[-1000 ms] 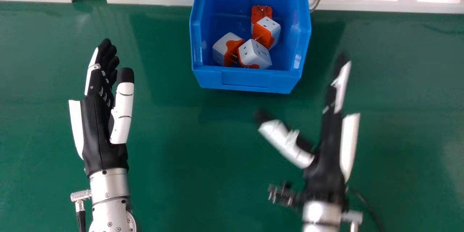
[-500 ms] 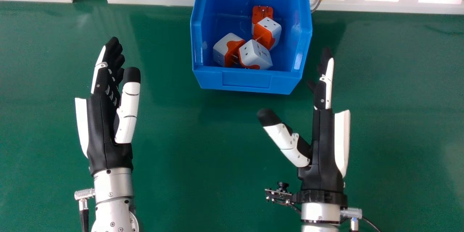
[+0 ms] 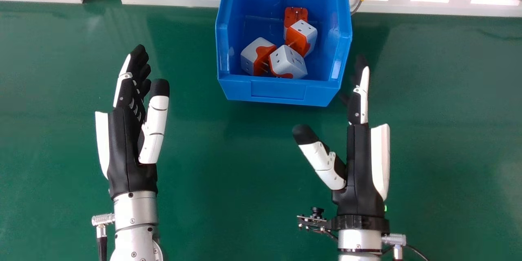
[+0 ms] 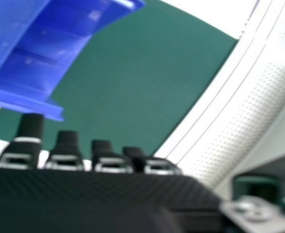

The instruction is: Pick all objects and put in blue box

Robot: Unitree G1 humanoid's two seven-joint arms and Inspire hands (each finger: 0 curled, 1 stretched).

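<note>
While four plug blocks (image 3: 288, 62) are held in the blue box (image 3: 278, 90) at the top middle, straight, empty fingers (image 3: 127, 93) are seen on the left hand (image 3: 127, 151), at left, and the right hand (image 3: 359, 167), at lower right. Each block seems light, hard and smooth, best held by its flat sides.

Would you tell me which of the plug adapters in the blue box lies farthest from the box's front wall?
It is the rearmost adapter, partly hidden by the adapter just in front; all three others lie nearer the front wall.
</note>
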